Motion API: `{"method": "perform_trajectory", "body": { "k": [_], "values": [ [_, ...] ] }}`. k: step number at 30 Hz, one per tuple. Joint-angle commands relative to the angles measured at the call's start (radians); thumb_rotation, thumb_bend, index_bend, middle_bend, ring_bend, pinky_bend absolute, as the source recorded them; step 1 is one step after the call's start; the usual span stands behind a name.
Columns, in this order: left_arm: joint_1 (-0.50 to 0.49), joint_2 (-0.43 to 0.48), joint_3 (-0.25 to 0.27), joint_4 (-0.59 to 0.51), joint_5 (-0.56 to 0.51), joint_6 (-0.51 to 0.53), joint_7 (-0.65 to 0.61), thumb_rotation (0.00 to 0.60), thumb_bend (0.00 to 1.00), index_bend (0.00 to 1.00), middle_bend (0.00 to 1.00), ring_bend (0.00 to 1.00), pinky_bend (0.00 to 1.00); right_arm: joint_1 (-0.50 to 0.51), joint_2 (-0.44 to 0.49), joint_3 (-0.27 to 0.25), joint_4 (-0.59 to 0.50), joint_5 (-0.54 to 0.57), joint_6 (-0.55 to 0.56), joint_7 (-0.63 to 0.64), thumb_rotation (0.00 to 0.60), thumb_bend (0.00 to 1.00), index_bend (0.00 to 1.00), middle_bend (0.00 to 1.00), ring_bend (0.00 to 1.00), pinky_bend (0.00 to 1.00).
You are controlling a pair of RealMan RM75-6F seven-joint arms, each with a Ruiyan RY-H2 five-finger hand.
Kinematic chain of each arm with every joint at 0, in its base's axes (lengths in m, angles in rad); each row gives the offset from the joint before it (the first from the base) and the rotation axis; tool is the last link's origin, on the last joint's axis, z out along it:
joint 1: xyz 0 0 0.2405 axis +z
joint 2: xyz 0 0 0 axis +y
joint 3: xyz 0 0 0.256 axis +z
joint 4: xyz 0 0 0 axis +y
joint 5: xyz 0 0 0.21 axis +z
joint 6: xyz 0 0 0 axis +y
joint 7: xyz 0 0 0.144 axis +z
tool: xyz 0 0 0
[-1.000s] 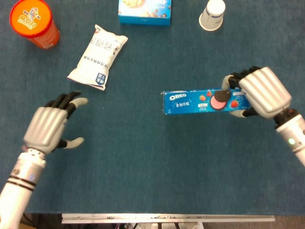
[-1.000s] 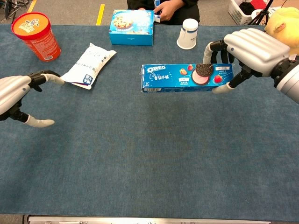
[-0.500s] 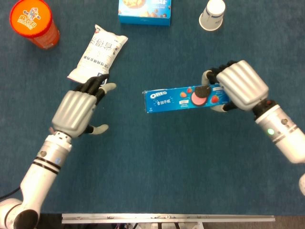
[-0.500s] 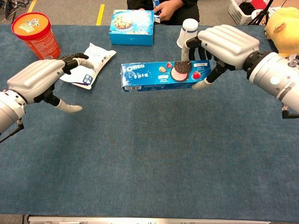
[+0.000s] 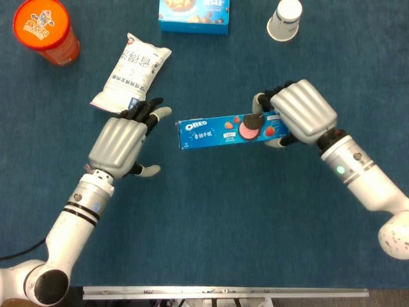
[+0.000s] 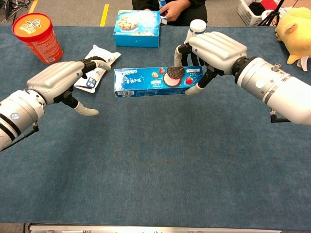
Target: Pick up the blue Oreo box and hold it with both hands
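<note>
The long blue Oreo box (image 5: 220,130) (image 6: 146,81) hangs level above the table. My right hand (image 5: 299,115) (image 6: 214,49) grips its right end, fingers on the back side and thumb on the front. My left hand (image 5: 123,144) (image 6: 60,80) is open, fingers apart and thumb spread. It hovers just left of the box's free left end, with a small gap between them.
A white snack pouch (image 5: 131,75) (image 6: 95,67) lies behind my left hand. An orange tub (image 5: 45,29) (image 6: 38,36) stands at the far left. A blue cookie box (image 5: 194,14) (image 6: 137,28) and a white paper cup (image 5: 284,19) (image 6: 197,29) sit at the back. A yellow plush toy (image 6: 293,29) is at far right.
My right hand has carried the Oreo box leftward toward the middle. My left hand has moved right and forward, closing on the box's left end.
</note>
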Motion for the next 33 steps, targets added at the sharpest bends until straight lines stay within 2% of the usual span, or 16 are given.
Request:
{"method": "perform_trajectory", "body": {
  "k": [1,10,21,27,33],
  "values": [
    [-0.023,-0.017,-0.009,-0.010,-0.050,0.011,0.035,0.600,0.10,0.12,0.06,0.10,0.26,0.011,-0.016,-0.003,0.015,0.006,-0.005,0.005,0.600,0.02,0.62,0.62,0.59,0.52],
    [-0.060,-0.052,-0.027,-0.013,-0.133,0.036,0.046,0.600,0.10,0.08,0.01,0.10,0.26,0.031,-0.043,-0.011,0.039,0.020,-0.009,0.005,0.600,0.02,0.62,0.62,0.59,0.52],
    [-0.095,-0.093,-0.015,-0.010,-0.154,0.060,0.051,0.600,0.10,0.08,0.02,0.10,0.26,0.051,-0.099,-0.003,0.079,0.051,0.010,-0.012,0.600,0.02,0.62,0.63,0.59,0.52],
    [-0.094,-0.136,-0.007,0.022,-0.137,0.099,0.037,0.600,0.10,0.13,0.08,0.11,0.26,0.059,-0.125,-0.002,0.091,0.063,0.020,-0.024,0.600,0.02,0.62,0.63,0.59,0.52],
    [-0.086,-0.181,-0.001,0.060,-0.105,0.147,0.020,0.600,0.10,0.24,0.21,0.20,0.32,0.065,-0.135,-0.008,0.096,0.067,0.018,-0.027,0.600,0.02,0.62,0.63,0.59,0.52]
  ]
}}
